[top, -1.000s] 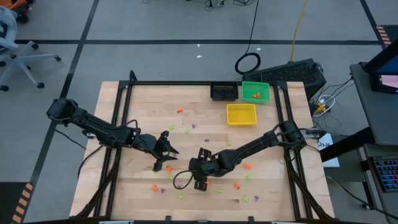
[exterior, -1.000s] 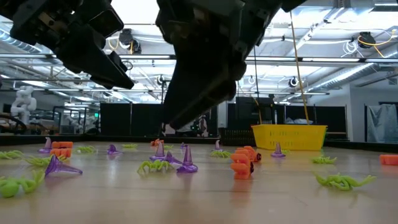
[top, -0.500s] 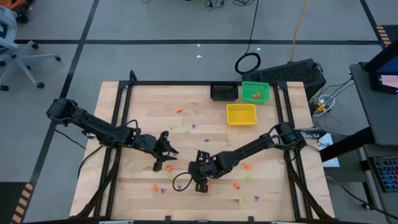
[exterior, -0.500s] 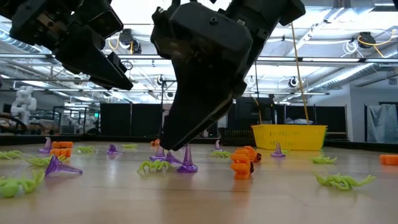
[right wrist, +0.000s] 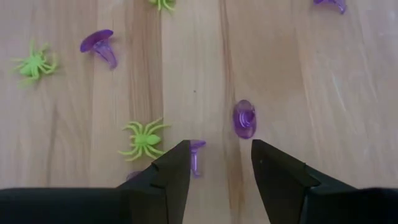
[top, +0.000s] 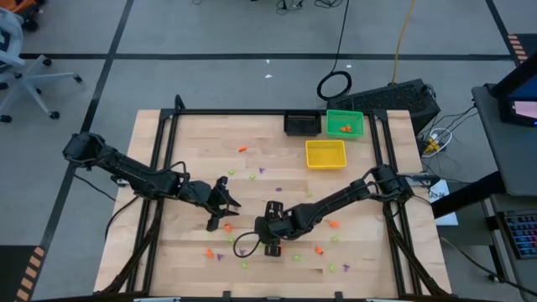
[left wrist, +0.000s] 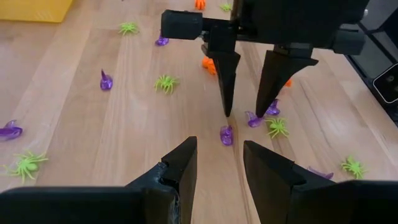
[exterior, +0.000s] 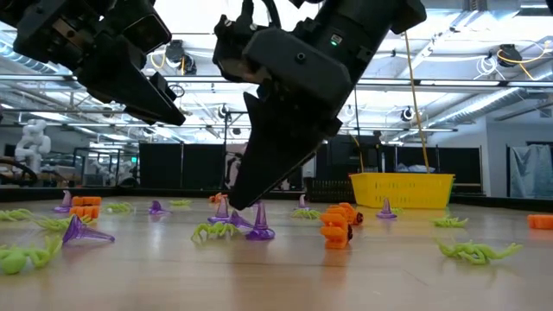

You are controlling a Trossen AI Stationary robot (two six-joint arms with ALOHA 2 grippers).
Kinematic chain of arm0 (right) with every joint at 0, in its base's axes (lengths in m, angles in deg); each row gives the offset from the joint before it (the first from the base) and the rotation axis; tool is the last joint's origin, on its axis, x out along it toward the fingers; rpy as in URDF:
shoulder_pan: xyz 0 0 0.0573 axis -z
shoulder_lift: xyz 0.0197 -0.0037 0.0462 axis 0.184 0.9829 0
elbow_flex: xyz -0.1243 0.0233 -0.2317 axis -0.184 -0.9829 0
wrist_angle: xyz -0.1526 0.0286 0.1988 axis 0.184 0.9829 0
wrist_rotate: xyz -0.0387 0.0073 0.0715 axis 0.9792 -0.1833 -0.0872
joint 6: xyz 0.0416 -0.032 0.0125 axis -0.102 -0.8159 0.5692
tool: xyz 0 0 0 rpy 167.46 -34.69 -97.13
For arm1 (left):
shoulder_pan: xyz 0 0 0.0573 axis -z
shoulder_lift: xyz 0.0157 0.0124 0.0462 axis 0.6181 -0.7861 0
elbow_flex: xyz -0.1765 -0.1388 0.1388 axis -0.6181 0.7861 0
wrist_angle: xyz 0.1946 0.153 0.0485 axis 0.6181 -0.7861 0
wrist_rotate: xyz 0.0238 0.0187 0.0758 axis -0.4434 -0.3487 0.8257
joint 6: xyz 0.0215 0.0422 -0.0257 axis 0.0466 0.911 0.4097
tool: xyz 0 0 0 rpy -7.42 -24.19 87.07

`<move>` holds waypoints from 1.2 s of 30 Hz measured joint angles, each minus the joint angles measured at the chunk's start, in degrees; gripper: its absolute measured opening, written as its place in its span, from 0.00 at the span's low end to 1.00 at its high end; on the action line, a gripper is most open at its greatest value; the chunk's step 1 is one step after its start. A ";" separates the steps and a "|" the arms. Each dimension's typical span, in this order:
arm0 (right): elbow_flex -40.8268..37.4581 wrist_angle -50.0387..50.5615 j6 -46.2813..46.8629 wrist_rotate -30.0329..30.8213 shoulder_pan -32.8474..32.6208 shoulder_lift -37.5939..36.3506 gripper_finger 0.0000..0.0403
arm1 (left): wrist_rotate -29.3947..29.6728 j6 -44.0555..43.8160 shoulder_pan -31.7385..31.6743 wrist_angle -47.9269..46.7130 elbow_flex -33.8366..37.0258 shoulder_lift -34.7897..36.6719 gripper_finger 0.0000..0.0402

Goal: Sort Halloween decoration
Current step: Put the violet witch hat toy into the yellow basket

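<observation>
My right gripper hangs low over the counter, fingers spread and empty, beside a purple trinket. Orange, purple and green trinkets lie scattered around (none held). I should centre it between both fingers before closing. My left gripper waits nearby, half spread.

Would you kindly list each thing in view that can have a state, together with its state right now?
Right gripper: open, empty, tips low over a purple trinket.
Left gripper: open, empty, hovering above the table.
Green bin: holds orange trinkets.
Yellow bin: looks empty.
Black bin: contents cannot be made out.
Loose trinkets: scattered on the table, unsorted.
</observation>
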 joint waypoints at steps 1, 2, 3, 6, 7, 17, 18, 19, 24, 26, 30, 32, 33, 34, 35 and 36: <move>-0.01 -0.13 -0.27 -0.55 0.00 0.00 0.39 | 0.00 0.00 0.00 0.00 0.00 0.00 0.33; -0.01 -0.49 -0.54 -1.42 0.00 0.00 0.39 | 0.00 0.00 0.00 0.00 0.00 0.00 0.33; -0.01 -1.08 -0.76 -2.29 0.00 0.00 0.39 | 0.00 0.00 0.00 0.00 0.00 0.00 0.33; -0.01 -1.94 -0.82 -3.15 -0.11 0.00 0.39 | 0.00 0.02 0.00 0.00 0.00 0.00 0.33; -0.01 -2.06 -0.82 -3.89 -0.13 -0.02 0.39 | 0.00 0.02 0.00 0.00 0.00 0.00 0.33; 0.01 -2.18 -0.57 -4.13 -0.15 0.63 0.39 | 0.81 0.03 0.00 0.05 0.00 0.00 0.33; -0.01 -1.98 -1.04 -4.11 -0.15 0.71 0.39 | 0.88 0.02 0.00 0.06 0.00 0.00 0.33; -0.01 -1.78 -1.24 -4.09 -0.15 0.79 0.39 | 0.94 0.04 0.00 0.04 0.00 0.00 0.33; -0.01 -1.17 -1.02 -1.70 0.00 0.81 0.39 | 1.03 0.03 0.00 0.07 0.00 0.00 0.33; -0.01 0.37 -1.00 -0.62 0.06 0.81 0.39 | 1.03 0.02 0.00 0.03 0.00 0.00 0.33; -0.01 3.52 0.53 0.64 0.55 0.81 0.39 | 1.03 0.02 0.00 0.02 0.00 0.00 0.33; -0.01 3.95 0.66 0.68 0.75 0.81 0.39 | 1.03 0.04 0.00 0.02 0.00 0.00 0.33; -0.01 4.15 0.62 0.66 0.87 0.81 0.39 | 1.03 0.04 0.00 0.02 0.00 0.00 0.33; -0.01 3.92 0.45 0.58 0.96 0.81 0.39 | 1.03 0.03 0.00 0.02 0.00 0.00 0.33; -0.01 3.85 0.41 0.59 0.98 0.81 0.39 | 1.03 0.02 0.00 0.02 0.00 0.00 0.33; -0.01 3.54 0.35 0.59 0.98 0.80 0.39 | 1.03 0.02 0.00 0.02 0.00 0.00 0.33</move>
